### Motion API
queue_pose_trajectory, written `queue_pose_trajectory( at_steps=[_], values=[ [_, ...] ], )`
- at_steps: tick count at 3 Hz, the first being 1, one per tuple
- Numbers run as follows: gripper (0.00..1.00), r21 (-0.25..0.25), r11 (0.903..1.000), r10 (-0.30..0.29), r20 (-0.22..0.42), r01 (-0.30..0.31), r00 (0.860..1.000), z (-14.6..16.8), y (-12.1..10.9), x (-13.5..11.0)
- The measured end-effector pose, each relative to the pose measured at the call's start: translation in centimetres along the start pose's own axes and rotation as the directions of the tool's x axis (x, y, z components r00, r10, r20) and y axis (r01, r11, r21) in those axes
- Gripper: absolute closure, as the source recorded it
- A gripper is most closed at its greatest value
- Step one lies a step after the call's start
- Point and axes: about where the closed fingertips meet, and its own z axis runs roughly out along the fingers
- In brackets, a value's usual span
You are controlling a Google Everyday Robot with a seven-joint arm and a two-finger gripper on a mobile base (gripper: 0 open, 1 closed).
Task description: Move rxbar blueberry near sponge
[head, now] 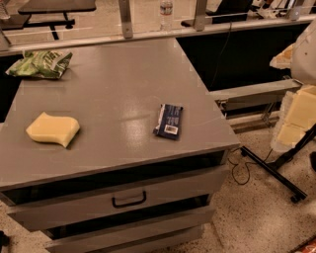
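The rxbar blueberry (169, 121), a small flat dark navy wrapper with a white label patch, lies on the grey cabinet top (118, 84) near its right front edge. The sponge (53, 129), a thick pale yellow block with wavy edges, lies on the left front of the same top, well apart from the bar. My gripper (296, 121) hangs at the far right of the view, off the cabinet and over the floor, far to the right of the bar. It holds nothing that I can see.
A crinkled green chip bag (40, 64) lies at the back left corner of the top. Drawers with a black handle (129, 199) sit below the front edge. A water bottle (166, 12) stands behind on a ledge. A black stand leg (271, 170) crosses the floor at right.
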Motion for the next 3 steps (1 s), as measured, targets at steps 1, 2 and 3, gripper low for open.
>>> queue_pose_trajectory(
  at_steps=[1, 2, 3],
  values=[
    [0.0, -0.001, 1.0, -0.01, 0.014, 0.01, 1.0, 0.3, -0.2, -0.5],
    [0.0, -0.008, 0.9991, -0.04, 0.058, 0.041, 0.997, 1.3, -1.0, -1.9],
    [0.0, -0.049, 0.9914, -0.115, 0.111, 0.121, 0.987, 3.8, -2.2, -5.9]
  ],
)
